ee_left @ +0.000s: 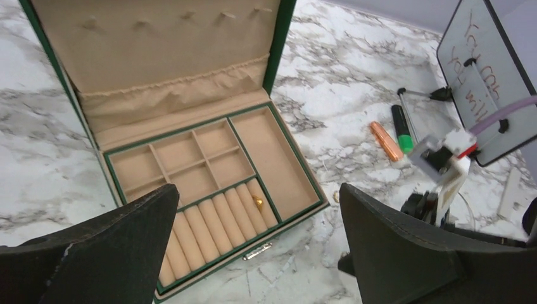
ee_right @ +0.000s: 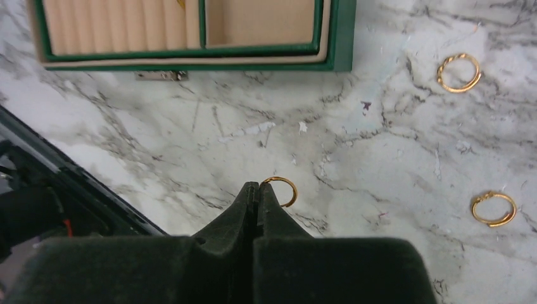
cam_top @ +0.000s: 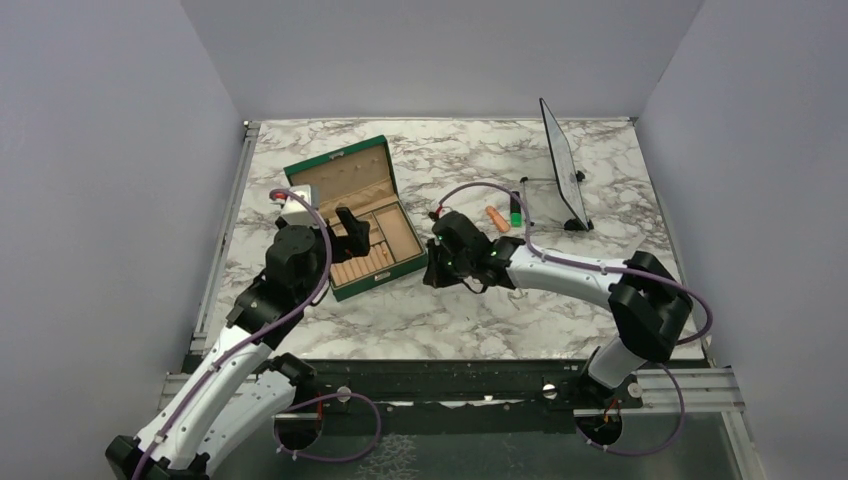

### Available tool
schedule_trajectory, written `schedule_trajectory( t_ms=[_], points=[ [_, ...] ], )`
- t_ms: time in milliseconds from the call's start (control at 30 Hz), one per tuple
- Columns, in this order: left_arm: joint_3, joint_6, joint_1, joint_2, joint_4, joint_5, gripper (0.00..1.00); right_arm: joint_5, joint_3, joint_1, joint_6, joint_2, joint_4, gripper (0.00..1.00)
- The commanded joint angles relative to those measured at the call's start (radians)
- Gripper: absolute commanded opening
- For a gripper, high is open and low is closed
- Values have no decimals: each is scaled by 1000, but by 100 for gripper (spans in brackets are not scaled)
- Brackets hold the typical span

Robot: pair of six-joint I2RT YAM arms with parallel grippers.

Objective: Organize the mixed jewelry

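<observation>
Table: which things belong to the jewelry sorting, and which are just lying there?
Job: green box, ring in its rolls, central ring, upper ring, lower ring.
Lying about: orange cylinder, green marker, whiteboard.

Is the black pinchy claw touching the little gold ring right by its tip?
Cannot tell. In the right wrist view the shut right gripper overlaps the edge of the small gold ring, hiding whether its fingertips meet it or hover above.

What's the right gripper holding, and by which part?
The right gripper, shut, pinches a small gold ring by one edge of its band; the rest sticks out.
</observation>
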Motion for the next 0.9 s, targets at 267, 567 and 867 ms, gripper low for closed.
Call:
schedule_trajectory(
  t_ms=[267, 567, 867],
  points=[
    [-202, -336, 4, 66, 341, 288, 99, -528, -175, -271, 169, -162, 401, 1],
    [-302, -606, 9, 159, 701, 426, 99, -754, -266, -369, 343, -235, 673, 1],
    [-295, -787, 23, 299, 962, 642, 99, -898, -336, -408, 554, -231, 1050, 1]
  ],
)
